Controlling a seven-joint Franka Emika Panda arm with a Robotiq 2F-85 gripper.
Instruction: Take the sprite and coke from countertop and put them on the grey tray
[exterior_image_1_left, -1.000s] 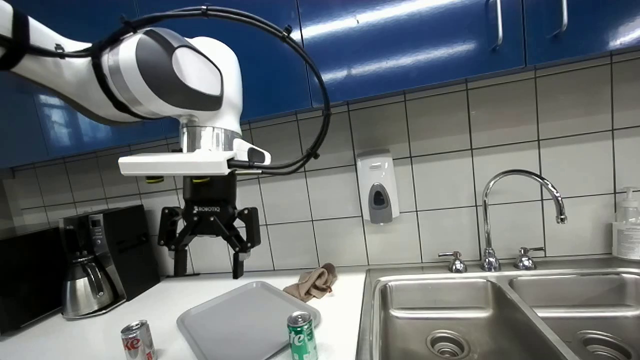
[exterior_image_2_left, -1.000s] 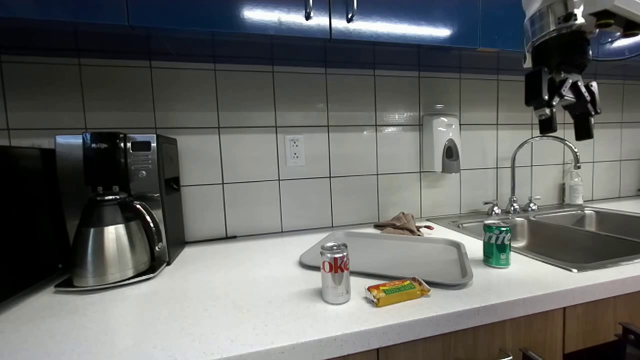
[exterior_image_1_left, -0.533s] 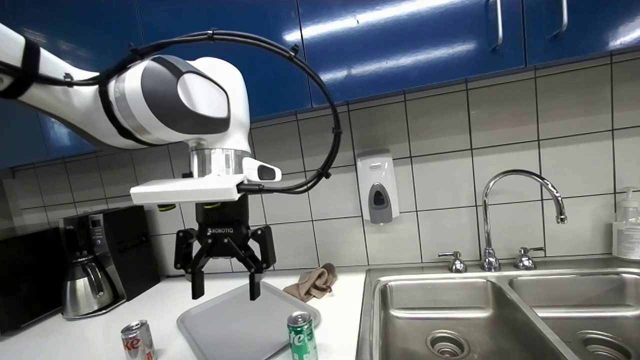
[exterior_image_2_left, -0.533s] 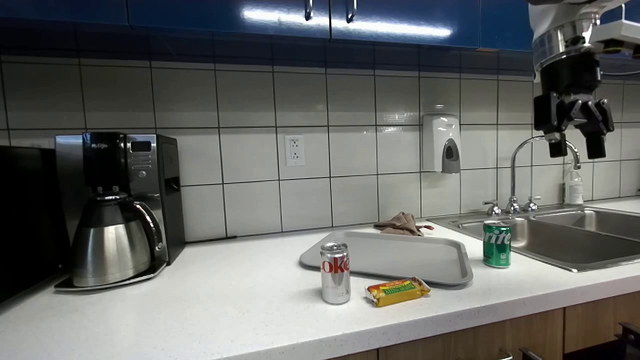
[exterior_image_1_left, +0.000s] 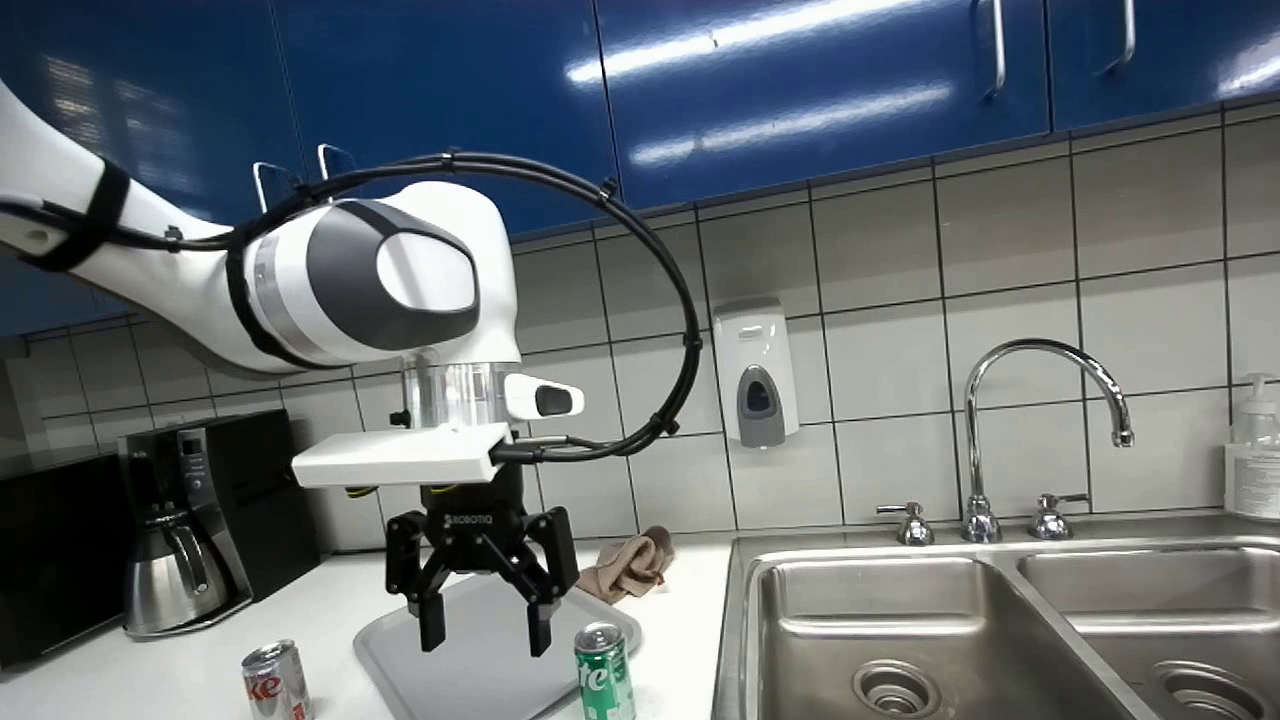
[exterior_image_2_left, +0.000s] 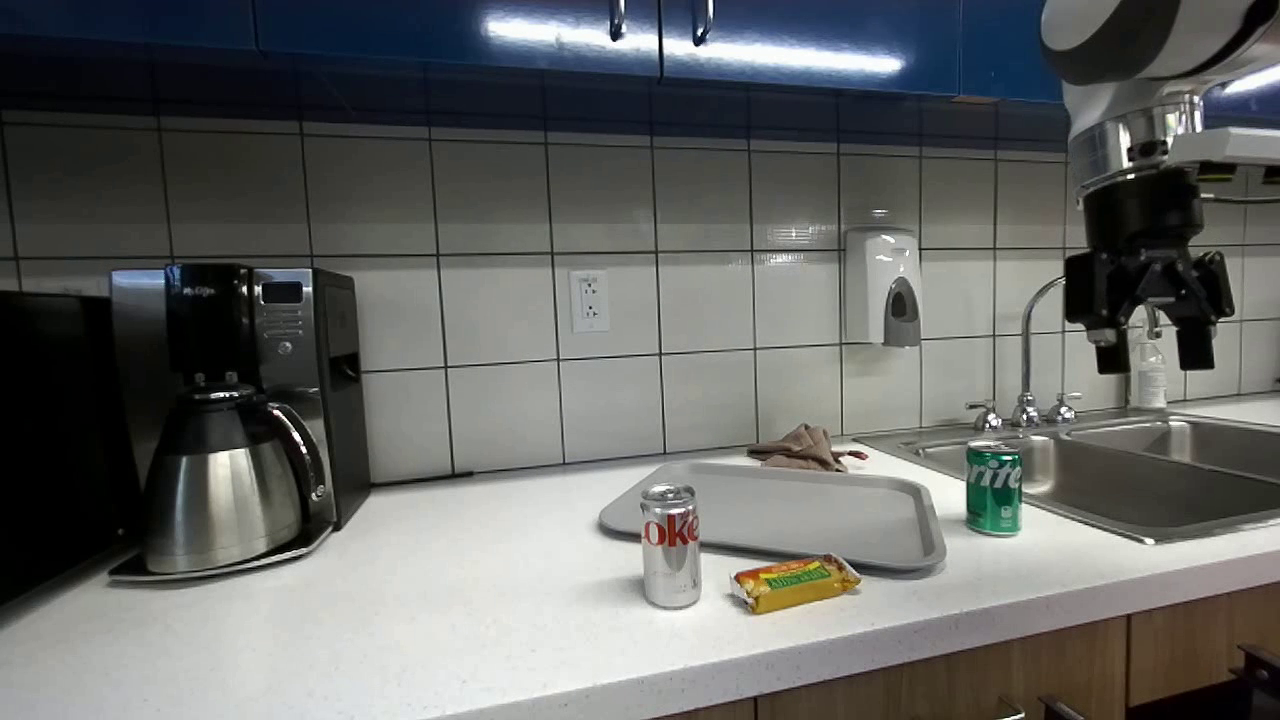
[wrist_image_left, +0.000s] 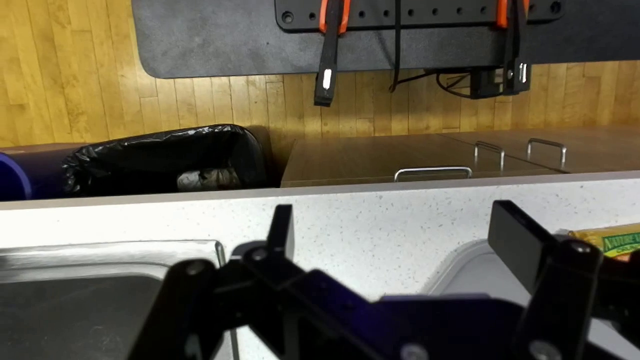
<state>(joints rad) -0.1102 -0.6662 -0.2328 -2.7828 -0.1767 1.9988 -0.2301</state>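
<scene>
A kitchen: a steel double sink (exterior_image_1_left: 1068, 640), a gooseneck faucet (exterior_image_1_left: 973, 440) at its back, blue wall cabinets (exterior_image_1_left: 820, 80) above it, a drip coffee maker (exterior_image_2_left: 240, 420) well apart from it.

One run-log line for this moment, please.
hand: open, nothing held | sprite: upright on countertop | coke: upright on countertop | grey tray: neither can on it

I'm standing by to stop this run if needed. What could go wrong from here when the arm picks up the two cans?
The Sprite can stands between the grey tray and the steel sink, so a bump from the open fingers might knock it toward the sink. The Coke can has a wrapped bar close beside it, which the fingers might catch or push during a grasp. Both cans are slim and upright, so an off-centre touch could tip either.
</scene>
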